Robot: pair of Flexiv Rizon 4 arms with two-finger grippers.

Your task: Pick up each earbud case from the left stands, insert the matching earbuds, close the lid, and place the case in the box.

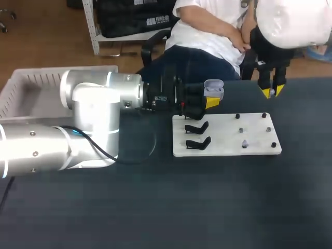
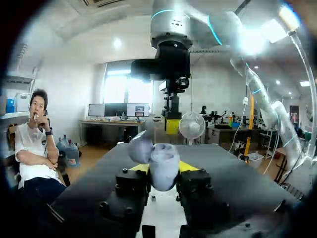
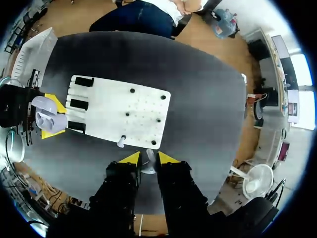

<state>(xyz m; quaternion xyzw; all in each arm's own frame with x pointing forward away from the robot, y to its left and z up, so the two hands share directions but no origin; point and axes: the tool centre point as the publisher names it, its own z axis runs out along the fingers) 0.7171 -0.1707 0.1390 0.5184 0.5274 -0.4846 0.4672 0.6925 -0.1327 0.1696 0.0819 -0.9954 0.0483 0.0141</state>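
Checking in from the remote station, here's how I'm reading it.

I'm guessing we're mid-cycle on one case. The dark matte table [image 1: 207, 207] is carrying the white slatted plastic box [image 1: 21, 88] over on my left. My left arm [image 1: 93, 119] is hiding most of it, and I'm not seeing any case in the part that shows. The flat white board [image 1: 223, 139] is sitting in the middle, and the black forked stands [image 1: 197, 127] I can make out on it are all bare.

The left gripper [image 2: 164, 167] is clamping the pale lavender earbud case [image 1: 213, 93] from both sides, holding it up above the board's far left corner. The case is sitting upright with its mouth facing up and its rounded lid [image 1: 213, 83] swung back and open. Its long side looks to be running along the fingers, out toward my right arm, though I'm only judging that.

The right gripper [image 3: 148, 157] is hanging over the board's right side, pinching what looks like a small pale earbud [image 3: 148, 166]. Another small pale earbud [image 3: 121, 142] is standing on the board just ahead of it.

So both buds need seating, then closing the lid and boxing the case.
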